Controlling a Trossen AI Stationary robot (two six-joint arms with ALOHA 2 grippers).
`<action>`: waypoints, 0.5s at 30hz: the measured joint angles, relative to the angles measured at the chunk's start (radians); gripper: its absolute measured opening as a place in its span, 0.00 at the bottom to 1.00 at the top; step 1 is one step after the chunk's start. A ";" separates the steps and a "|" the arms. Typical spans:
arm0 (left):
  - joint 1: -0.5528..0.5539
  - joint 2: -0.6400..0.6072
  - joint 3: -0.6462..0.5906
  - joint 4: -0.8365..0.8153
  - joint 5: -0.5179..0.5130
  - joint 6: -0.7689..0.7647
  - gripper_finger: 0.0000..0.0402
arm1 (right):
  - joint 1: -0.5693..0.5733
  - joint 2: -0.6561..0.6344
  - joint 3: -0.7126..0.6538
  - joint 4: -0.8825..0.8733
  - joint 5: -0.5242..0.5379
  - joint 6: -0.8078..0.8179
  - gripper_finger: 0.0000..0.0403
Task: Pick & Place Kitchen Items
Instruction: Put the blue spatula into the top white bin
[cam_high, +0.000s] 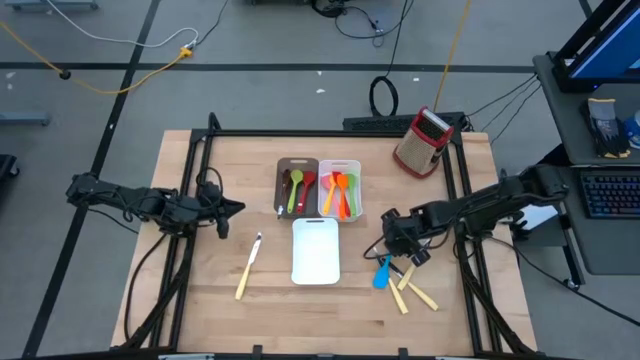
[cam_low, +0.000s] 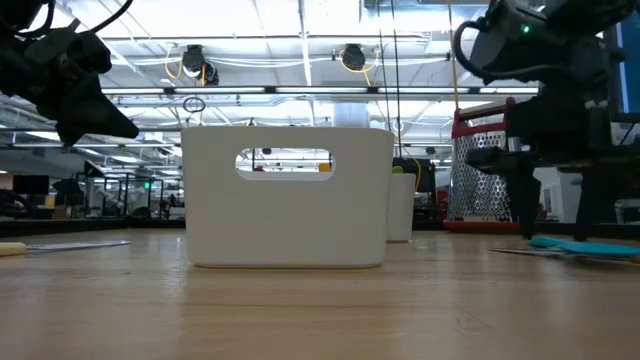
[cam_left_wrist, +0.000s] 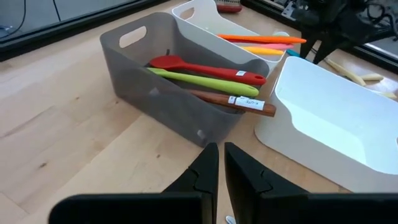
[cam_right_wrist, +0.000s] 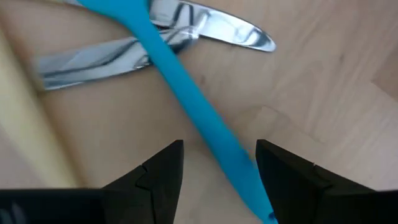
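Note:
A blue spatula (cam_high: 381, 272) lies on the table at the near right, across two metal knives with cream handles (cam_high: 412, 292). My right gripper (cam_high: 397, 252) is open and points down just over it. In the right wrist view the blue handle (cam_right_wrist: 186, 99) runs between the fingers (cam_right_wrist: 217, 165), over the knife blades (cam_right_wrist: 211, 28). My left gripper (cam_high: 232, 210) is shut and empty at the table's left, and faces the trays (cam_left_wrist: 221, 168). A third knife (cam_high: 248, 265) lies flat at the near left.
A dark tray (cam_high: 297, 170) holds red, green and brown utensils (cam_left_wrist: 205, 78). The white tray (cam_high: 345, 168) beside it holds orange and pink ones. An empty white tray (cam_high: 316, 250) stands in the middle. A red-and-metal grater (cam_high: 422, 142) stands at the far right.

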 joint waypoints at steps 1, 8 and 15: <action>0.000 0.000 0.000 0.000 -0.001 0.000 0.07 | 0.000 0.013 0.000 0.009 0.014 -0.009 0.48; 0.000 0.000 0.000 0.000 -0.001 -0.001 0.07 | 0.000 0.082 0.004 0.003 0.015 -0.045 0.46; 0.000 0.000 0.000 0.000 -0.001 -0.004 0.07 | 0.000 0.094 0.003 -0.013 0.011 -0.047 0.34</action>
